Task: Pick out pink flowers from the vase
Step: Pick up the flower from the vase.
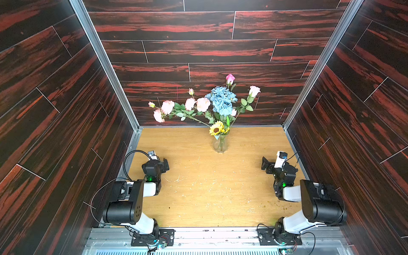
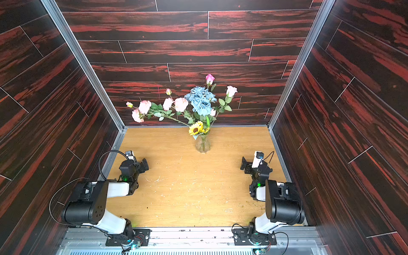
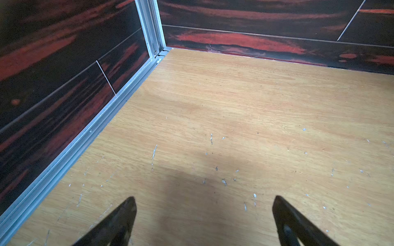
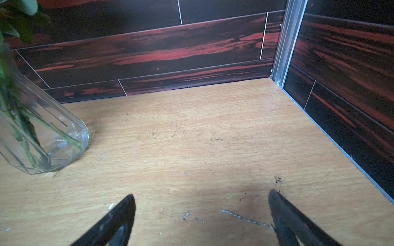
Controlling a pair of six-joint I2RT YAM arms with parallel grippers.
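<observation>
Left gripper (image 1: 166, 164), right gripper (image 1: 265, 163) both spread, empty, well apart from vase (image 1: 220, 145). Pinch pink flowers (image 1: 203, 104) by stem just above vase (skip blue roses (image 1: 221, 102)), lift straight up.

Bright even light, soft shadows, wide-angle distortion.

Vase (image 4: 53, 136), right wrist view: cut by the picture's edge, neck and mouth out of frame.
Stems (image 4: 23, 127) inside: smeared behind glass, uncountable.
Leaves (image 4: 19, 23): blurred, cropped.
Vase mouth, both top views: hidden behind sunflowers (image 1: 217, 128).
Fingers of left gripper (image 3: 204, 197) and right gripper (image 4: 200, 192), wrist views: tips only, rest cropped.
Specks (image 1: 194, 183) on table (image 1: 242, 154): too small to identify.
</observation>
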